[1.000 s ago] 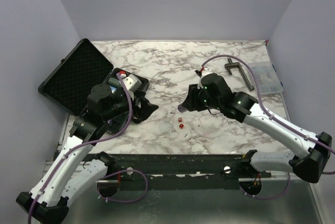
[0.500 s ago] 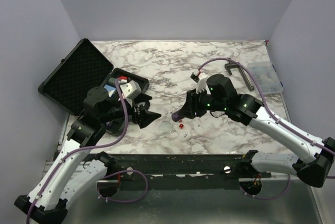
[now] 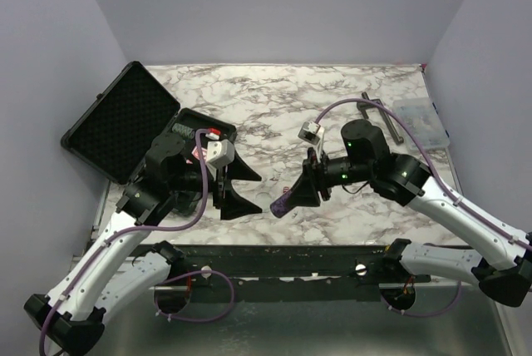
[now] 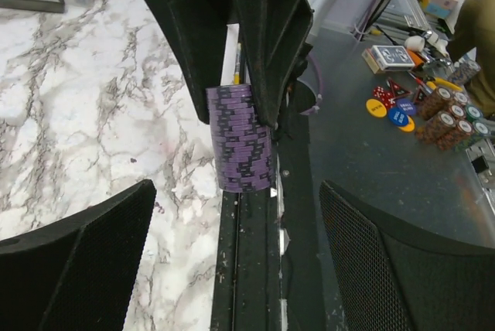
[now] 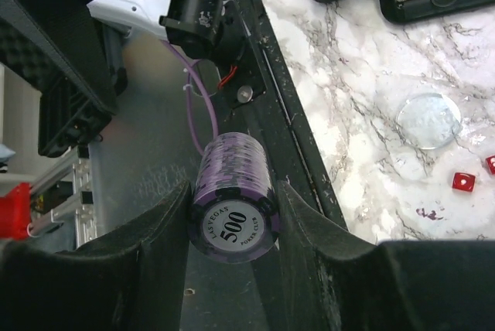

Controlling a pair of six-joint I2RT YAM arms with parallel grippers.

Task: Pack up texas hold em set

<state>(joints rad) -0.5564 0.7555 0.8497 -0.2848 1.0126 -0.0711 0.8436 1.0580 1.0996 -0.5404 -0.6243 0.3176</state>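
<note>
A stack of purple poker chips (image 5: 232, 199) lies sideways between the fingers of my right gripper (image 5: 232, 226), which is shut on it. From above, the right gripper (image 3: 284, 203) hangs over the marble with the chip stack (image 3: 280, 205) pointing left. My left gripper (image 3: 246, 190) faces it, open and empty, a short gap away. The left wrist view shows the chip stack (image 4: 240, 138) ahead of the left gripper (image 4: 240, 269), whose jaws stand wide. The black case (image 3: 116, 127) lies open at the far left. Two red dice (image 5: 462, 181) sit on the marble.
A dark T-shaped clamp (image 3: 380, 116) and a clear compartment box (image 3: 420, 121) lie at the far right. A black rail (image 3: 291, 258) runs along the near edge. A clear round disc (image 5: 429, 120) lies near the dice. Loose chips and cards (image 4: 421, 110) sit off the table.
The right gripper has carried the chip stack left and toward the near edge, above where the dice showed. The left gripper has swung away from the case to face it.
</note>
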